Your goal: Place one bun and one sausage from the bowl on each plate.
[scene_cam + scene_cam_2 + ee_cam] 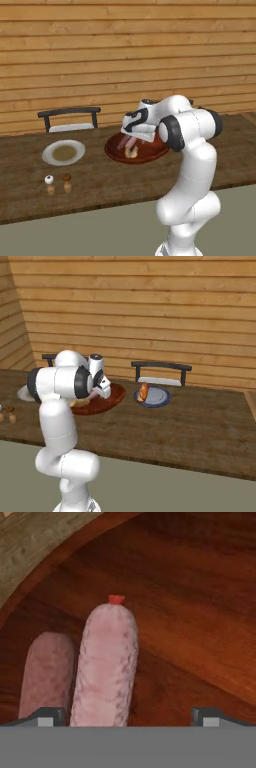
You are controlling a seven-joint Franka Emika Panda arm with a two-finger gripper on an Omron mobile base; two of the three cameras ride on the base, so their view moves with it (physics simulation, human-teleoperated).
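The hand [127, 717] hangs low inside the bowl [150, 152], its fingers spread wide and grasping nothing; one fingertip [47, 716] sits by a sausage [106, 667] with a red tip, a second sausage [46, 674] just beside it. A bun [132, 151] lies in the bowl too. On the wooden counter [100, 185], the pale plate [63, 152] sits left of the bowl; the bluish plate [154, 397] carries only a bun. No writing is readable anywhere.
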